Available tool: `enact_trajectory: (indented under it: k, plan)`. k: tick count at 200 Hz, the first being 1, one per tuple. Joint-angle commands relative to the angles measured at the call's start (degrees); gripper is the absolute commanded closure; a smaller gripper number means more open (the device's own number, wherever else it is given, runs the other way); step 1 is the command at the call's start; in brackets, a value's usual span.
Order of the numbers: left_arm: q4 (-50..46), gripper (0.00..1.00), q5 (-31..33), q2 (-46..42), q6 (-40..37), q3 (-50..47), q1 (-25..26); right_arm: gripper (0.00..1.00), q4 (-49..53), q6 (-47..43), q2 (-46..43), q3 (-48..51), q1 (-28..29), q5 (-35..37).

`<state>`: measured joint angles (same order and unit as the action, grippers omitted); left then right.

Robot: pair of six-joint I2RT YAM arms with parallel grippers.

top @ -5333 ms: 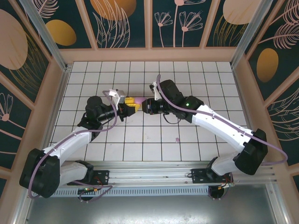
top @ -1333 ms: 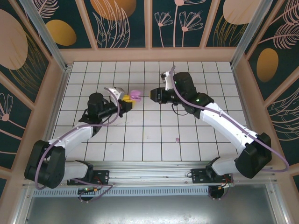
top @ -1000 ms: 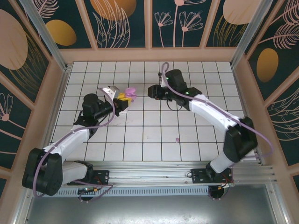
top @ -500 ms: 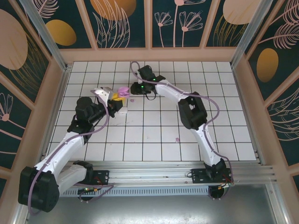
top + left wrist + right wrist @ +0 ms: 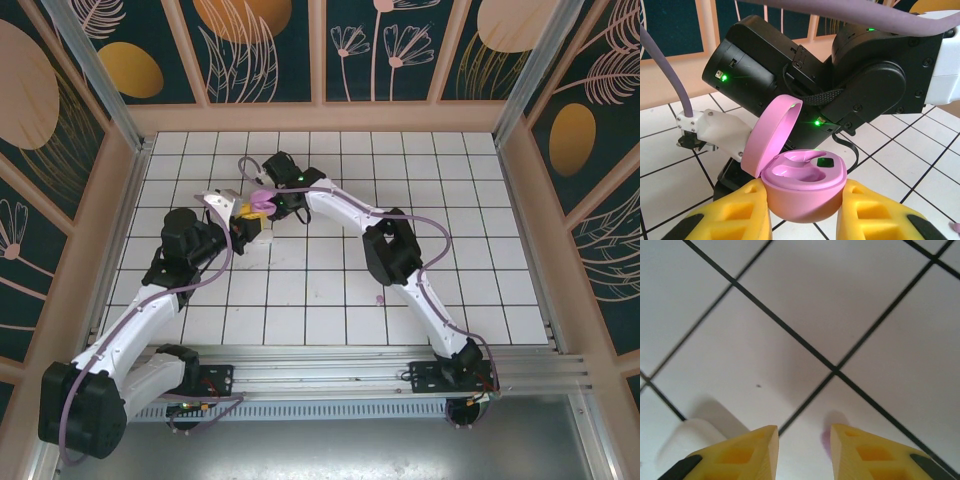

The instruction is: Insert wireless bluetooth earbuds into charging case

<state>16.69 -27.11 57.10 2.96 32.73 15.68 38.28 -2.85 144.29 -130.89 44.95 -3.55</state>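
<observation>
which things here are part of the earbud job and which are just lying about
Job: glossy pink plastic charging case, lid open, held by the left gripper; small purple earbud lying loose; right gripper, fingers apart.
Not the job: white black-lined tiled tabletop; dark flower-patterned wall panels; metal rail at the near edge.

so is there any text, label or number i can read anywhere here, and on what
None can be read. The pink charging case is plain. The black arm housing behind it bears green lights but no lettering. The wall panels carry leaf and circle patterns, no words.
</observation>
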Motion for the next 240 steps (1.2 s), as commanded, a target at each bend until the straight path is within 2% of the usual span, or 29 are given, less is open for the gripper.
enact_trajectory:
  k: [1,127,166,196,218,240]
  plan:
    - [0.0,1.0,-0.9,-1.0,-1.3,0.4,-0.4,0.67,3.2,-4.6,1.4,-2.1,0.0,6.1]
    - [0.4,1.0,-1.4,-0.2,-1.3,0.2,-0.4,0.68,2.7,-8.3,5.2,-4.0,0.8,6.5]
    - [0.2,1.0,-1.2,-0.4,-1.4,0.1,-0.4,0.79,4.3,-7.7,5.6,-4.7,0.8,7.1]
    - [0.3,1.0,-1.4,-0.4,-1.4,0.2,-0.4,0.87,6.1,-4.1,4.7,-5.4,0.2,7.3]
    - [0.4,1.0,-1.5,-0.8,-1.4,0.1,-0.4,0.88,6.2,0.8,2.4,-4.1,-1.1,4.7]
    - [0.8,1.0,-2.0,-1.0,-1.2,0.0,-0.4,0.89,3.2,5.7,-2.2,1.8,-2.7,0.5]
